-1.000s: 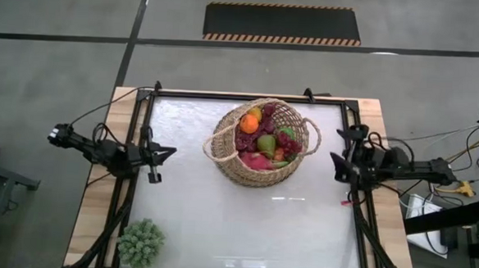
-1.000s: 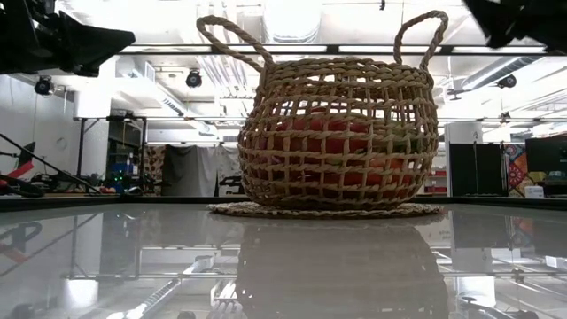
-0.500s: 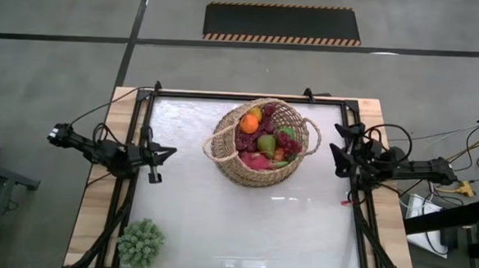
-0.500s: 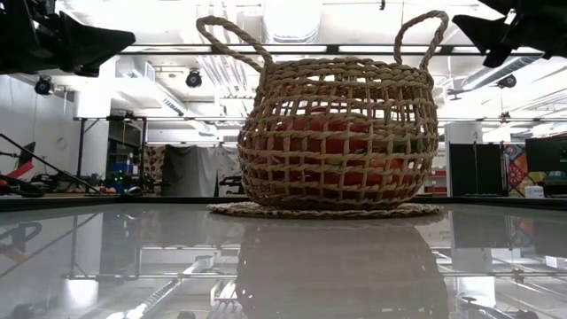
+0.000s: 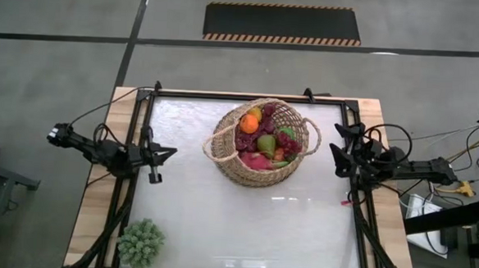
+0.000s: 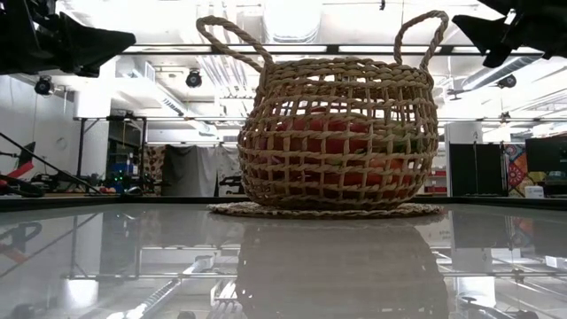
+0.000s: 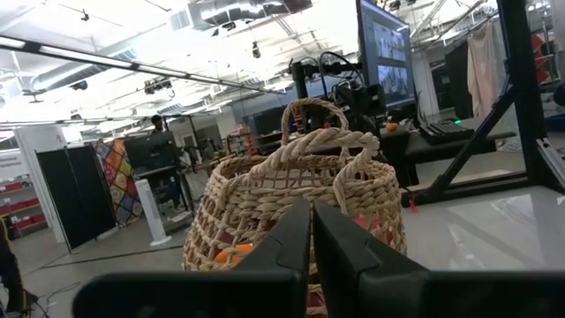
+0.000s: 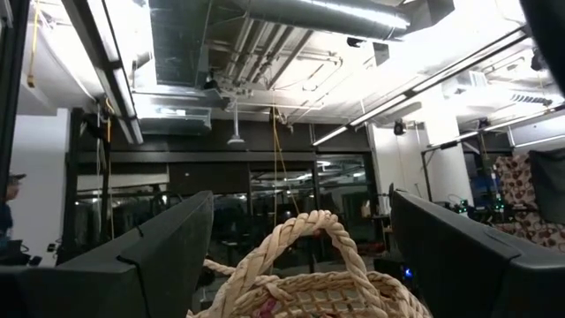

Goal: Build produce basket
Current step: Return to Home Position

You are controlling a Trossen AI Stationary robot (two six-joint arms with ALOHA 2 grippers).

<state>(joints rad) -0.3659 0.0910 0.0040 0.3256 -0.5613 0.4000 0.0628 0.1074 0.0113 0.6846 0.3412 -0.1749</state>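
The round tan wicker basket (image 5: 260,141) stands by its flat base on the table's far middle, with its two loop handles pointing left and right. Inside it lies the produce (image 5: 264,141): an orange, purple grapes, a green pear and red fruit. The low view shows the basket (image 6: 338,133) upright, red fruit visible through the weave. My left gripper (image 5: 171,154) hovers shut near the table's left edge, well apart from the basket (image 7: 296,208). My right gripper (image 5: 332,158) hovers open just right of the right loop handle (image 8: 305,238), touching nothing.
A green spiky ball-like plant (image 5: 140,242) sits at the table's near left corner. The glossy white table top (image 5: 243,224) lies bare between the basket and the near edge. Black frame rails (image 5: 358,230) run along the table's sides.
My right gripper has moved a little toward the table's far edge and toward the basket's right handle, and dropped lower into the low view. The basket and my left arm have stayed still.
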